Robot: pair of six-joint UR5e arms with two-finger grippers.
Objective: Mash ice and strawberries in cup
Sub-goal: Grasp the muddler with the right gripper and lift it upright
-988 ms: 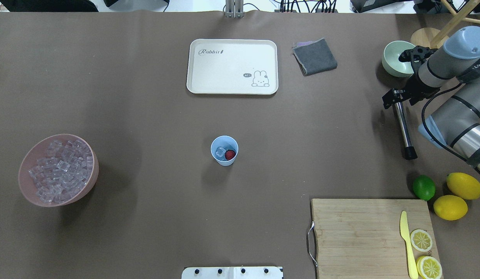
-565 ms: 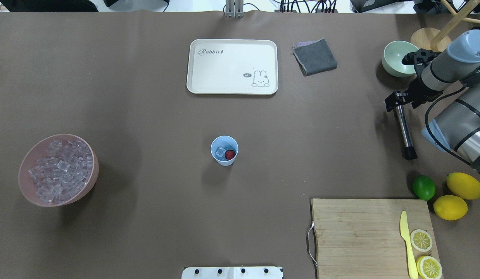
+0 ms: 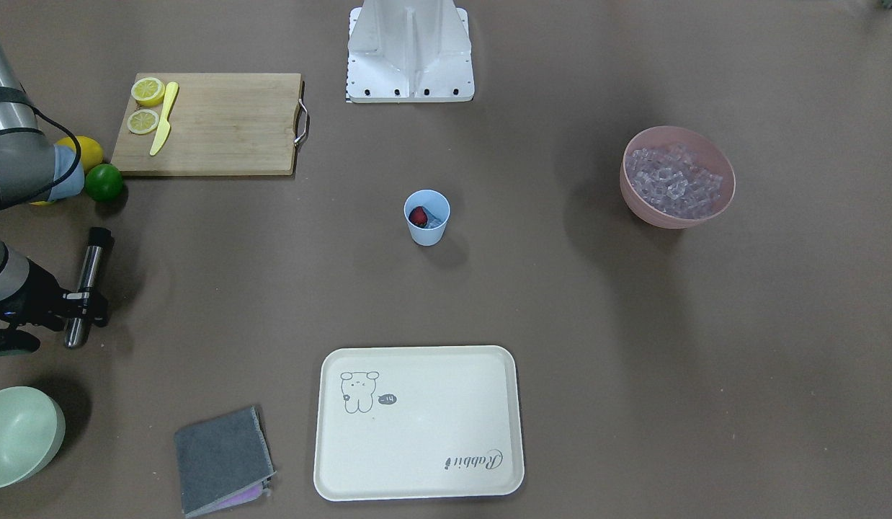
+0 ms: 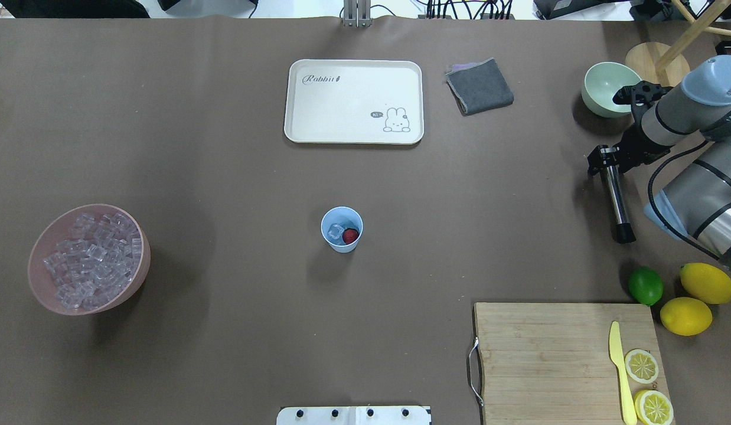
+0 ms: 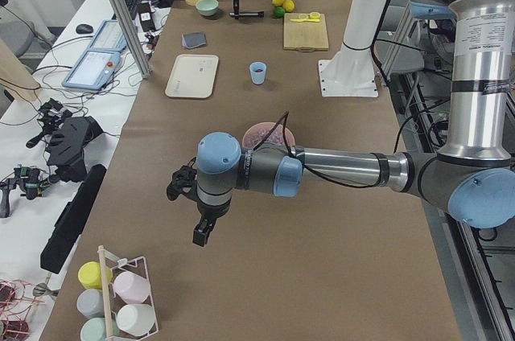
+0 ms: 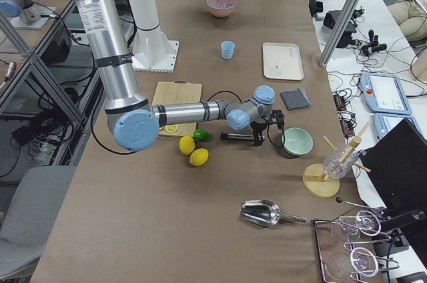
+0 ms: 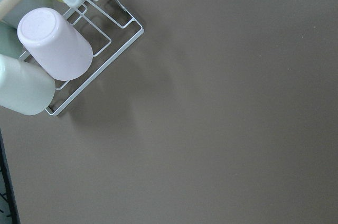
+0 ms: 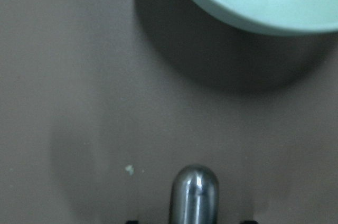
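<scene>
the loading part of the task looks done: the cup [image 4: 342,229] stands upright in the middle of the table [image 4: 224,177], and inside it we see one strawberry [image 4: 350,235] lying beside a piece of ice [image 4: 336,231], both whole as far as we can tell. the mashing itself is not begun, in our judgement, because the metal masher [image 4: 614,198] lies flat on the table, well apart from the cup on the robot's right side, with its black end toward the lime [image 4: 645,285]. the right gripper [image 4: 601,160] is low at the other, bare steel end of the masher. in the right wrist view this rounded end shows between two dark finger corners with a gap on each side, so we judge the jaws to be parted around it and not yet pressing it. the left gripper [image 5: 201,230] hangs above the table at the robot's far left end, near a wire rack [image 7: 140,29] of cups. it shows only in the side view, so we cannot tell if it is parted or closed. more ice cubes [image 4: 91,260] sit in the pink bowl [image 4: 144,260]. what is left, we think, is to close on the masher, lift it, turn it upright, carry it over the cup and press down on the fruit and ice
</scene>
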